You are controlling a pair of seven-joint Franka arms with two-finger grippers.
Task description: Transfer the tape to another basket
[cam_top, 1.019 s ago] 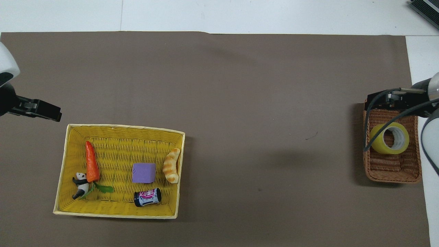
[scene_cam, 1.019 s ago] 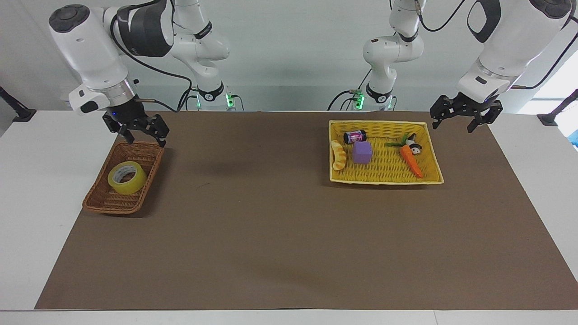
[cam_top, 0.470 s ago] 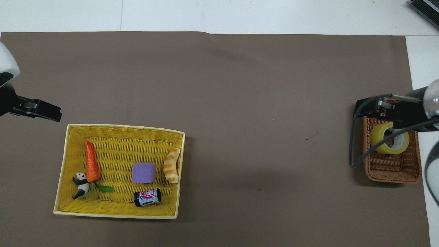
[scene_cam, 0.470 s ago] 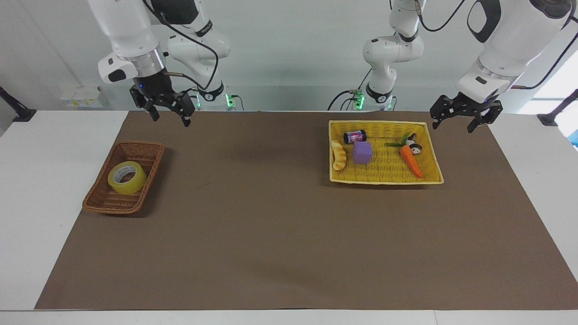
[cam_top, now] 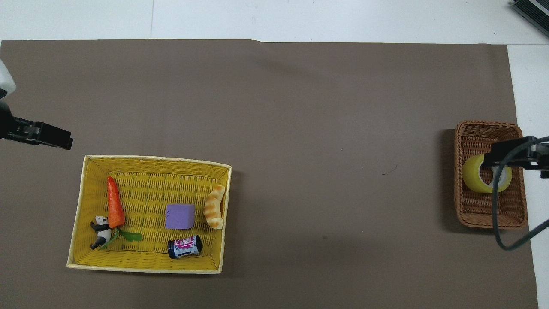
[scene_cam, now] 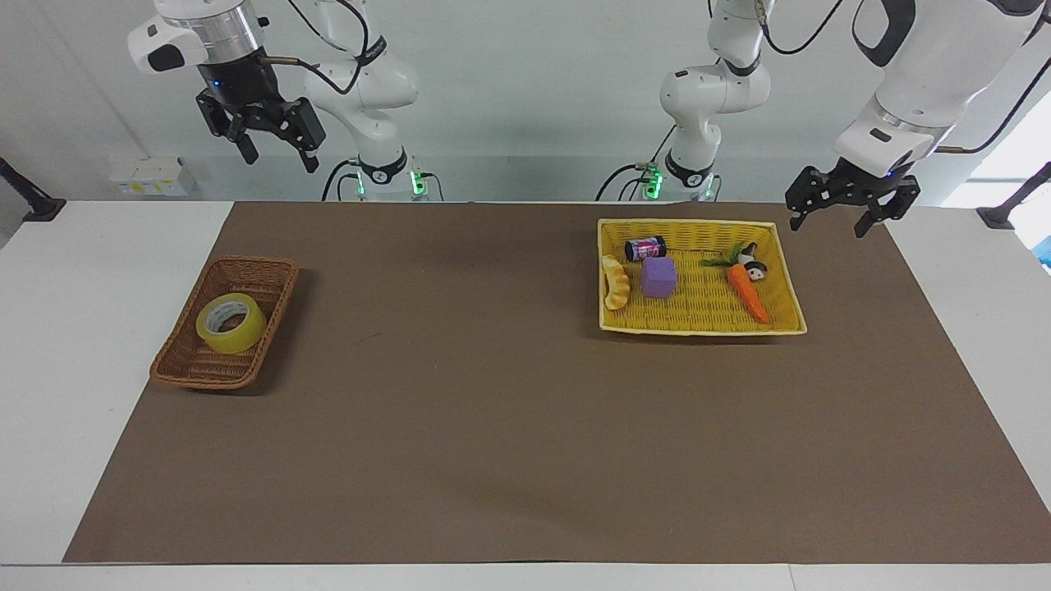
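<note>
The right gripper hung high in the air with its fingers spread wide and nothing between them, raised well above the end of the brown wicker basket that lay nearest the robots. That basket sat at the right arm's end of the table on the brown mat, and the tape rested inside it, tilted against the woven floor with its white core showing; in the overhead view the gripper's dark body and a looping cable crossed over part of the roll, though in the facing view the gripper stood well clear of it. A long bare stretch of mat lay between the wicker basket and the yellow basket, which sat well apart toward the left arm's end. Inside the yellow basket lay a striped bread-like piece, a small dark can on its side, a purple cube, a toy carrot and a small panda figure touching the carrot's leafy end. The left gripper waited in the air just beside the yellow basket's corner nearest the robots, its fingers also spread apart and empty.
</note>
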